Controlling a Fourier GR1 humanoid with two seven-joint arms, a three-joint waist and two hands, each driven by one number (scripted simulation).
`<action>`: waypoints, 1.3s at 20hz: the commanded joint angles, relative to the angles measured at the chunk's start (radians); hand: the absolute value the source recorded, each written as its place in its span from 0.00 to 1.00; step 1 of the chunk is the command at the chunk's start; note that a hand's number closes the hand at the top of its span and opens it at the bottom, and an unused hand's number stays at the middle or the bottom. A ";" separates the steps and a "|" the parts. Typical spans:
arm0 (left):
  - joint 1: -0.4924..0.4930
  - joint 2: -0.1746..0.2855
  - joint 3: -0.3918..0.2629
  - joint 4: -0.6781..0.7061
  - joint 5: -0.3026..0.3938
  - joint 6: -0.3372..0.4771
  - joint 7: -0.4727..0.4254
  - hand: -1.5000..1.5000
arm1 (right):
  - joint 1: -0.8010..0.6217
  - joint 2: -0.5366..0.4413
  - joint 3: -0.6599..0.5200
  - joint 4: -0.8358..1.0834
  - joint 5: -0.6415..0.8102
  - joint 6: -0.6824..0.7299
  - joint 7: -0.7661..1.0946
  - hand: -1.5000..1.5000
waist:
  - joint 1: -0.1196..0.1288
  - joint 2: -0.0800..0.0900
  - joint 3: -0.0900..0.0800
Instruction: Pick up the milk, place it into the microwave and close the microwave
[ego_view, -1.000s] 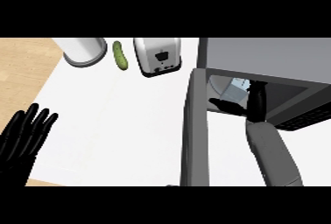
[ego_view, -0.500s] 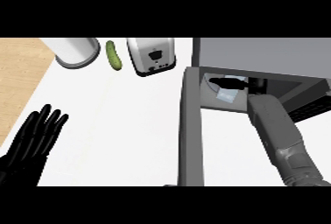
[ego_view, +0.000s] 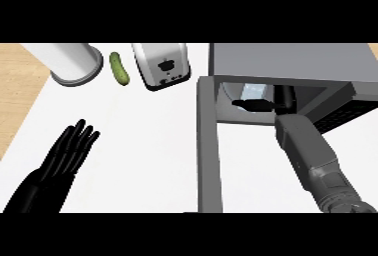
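Grey microwave (ego_view: 288, 57): I am keeping my right hand (ego_view: 284, 98) inside beside the milk (ego_view: 253, 91); grasp, I cannot tell. Withdrawing carelessly risks tipping it, obstructing the door (ego_view: 209, 160).

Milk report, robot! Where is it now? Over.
Left hand open, resting lower left. Right hand inside microwave, at the milk. Door open, right forearm in the opening.

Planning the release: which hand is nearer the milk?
Right. The right hand is inside the microwave, right beside the milk; the left hand is open, far off at lower left.
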 joint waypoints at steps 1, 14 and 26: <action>0.002 -0.002 -0.054 -0.004 -0.026 -0.027 -0.011 0.00 | 0.019 0.013 -0.022 0.054 -0.021 0.060 -0.073 0.00 | -0.012 -0.003 0.002; -0.185 0.017 -0.133 0.257 -0.157 -0.062 -0.013 1.00 | 0.283 0.098 0.072 -0.214 -0.036 0.154 -0.094 0.00 | -0.087 -0.030 -0.002; -0.225 -0.012 -0.361 0.512 -0.395 -0.034 -0.153 1.00 | 0.691 0.060 0.200 -0.802 -0.061 0.277 0.088 0.00 | -0.102 -0.031 -0.004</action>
